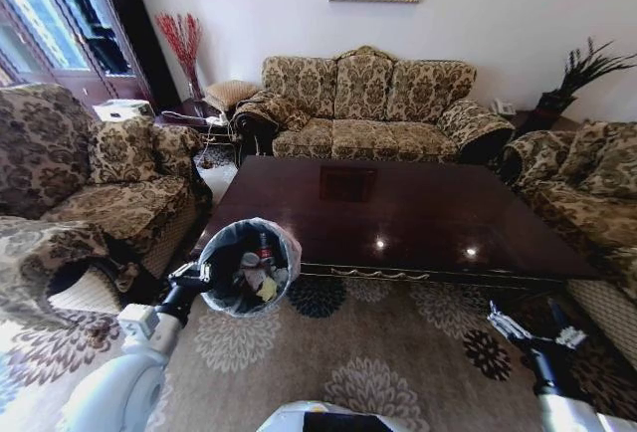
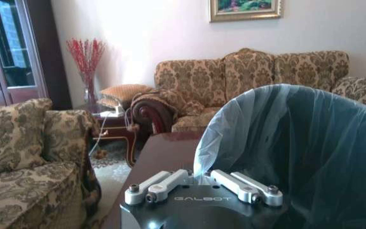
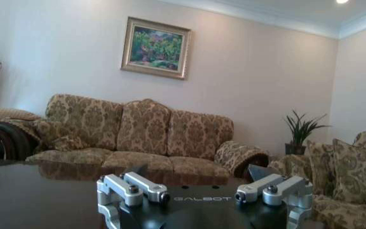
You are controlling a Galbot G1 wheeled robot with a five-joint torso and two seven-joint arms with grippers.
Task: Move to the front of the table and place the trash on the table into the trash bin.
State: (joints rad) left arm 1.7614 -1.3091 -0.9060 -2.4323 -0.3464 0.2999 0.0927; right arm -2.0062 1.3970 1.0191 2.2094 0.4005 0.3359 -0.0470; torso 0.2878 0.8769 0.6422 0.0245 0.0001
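Observation:
The trash bin [image 1: 249,265], black with a whitish bag liner, hangs off the floor at the table's [image 1: 418,218] front left corner. My left gripper [image 1: 202,275] is shut on its rim. The left wrist view shows that gripper [image 2: 201,175] pinching the liner edge of the bin [image 2: 297,152]. Trash lies inside the bin: a dark bottle with a red label [image 1: 264,248] and crumpled white paper [image 1: 251,271]. My right gripper [image 1: 495,321] is low at the table's front right, open and holding nothing. In the right wrist view the right gripper [image 3: 198,171] looks across the glossy table [image 3: 17,200].
A patterned sofa [image 1: 373,104] stands behind the table. An armchair [image 1: 90,183] sits to the left and another sofa [image 1: 587,193] to the right. A flowered rug [image 1: 338,362] covers the floor between me and the table.

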